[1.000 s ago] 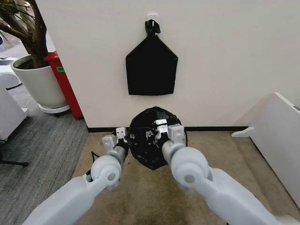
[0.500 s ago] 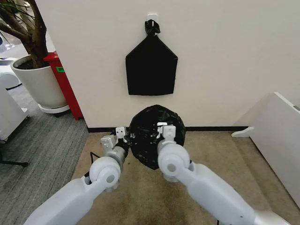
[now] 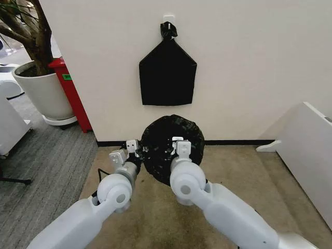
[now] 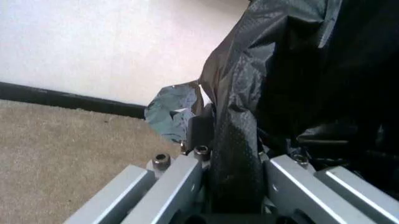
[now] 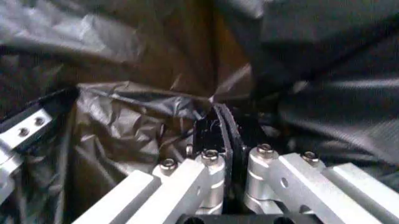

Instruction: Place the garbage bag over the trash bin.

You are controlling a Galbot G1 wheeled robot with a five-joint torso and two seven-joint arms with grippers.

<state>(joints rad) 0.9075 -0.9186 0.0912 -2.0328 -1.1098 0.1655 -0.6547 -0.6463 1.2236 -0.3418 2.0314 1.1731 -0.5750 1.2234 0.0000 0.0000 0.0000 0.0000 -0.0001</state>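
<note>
Both arms reach forward over the beige carpet (image 3: pixel 244 171), their wrists converging on a black mound by the wall. The left gripper (image 3: pixel 133 150) is clamped on a thin fold of the garbage bag (image 3: pixel 166 136) — the left wrist view shows the plastic pinched between its fingers (image 4: pixel 187 172) at the bag's left flank. The right gripper (image 3: pixel 180 147), just to the right and slightly nearer the mound's middle, pinches a thin pleat of film between its closed pads (image 5: pixel 212 140). The bag sits directly ahead of both claws, stretched over a round form that is probably the trash bin, which is itself wholly hidden by plastic. The left gripper is at the left rim and the right one over the middle, so any further drawing of the bag would likely run down and towards the robot. Farther off, a flat black bag (image 3: pixel 167 72) hangs on the wall (image 3: pixel 259 62).
</note>
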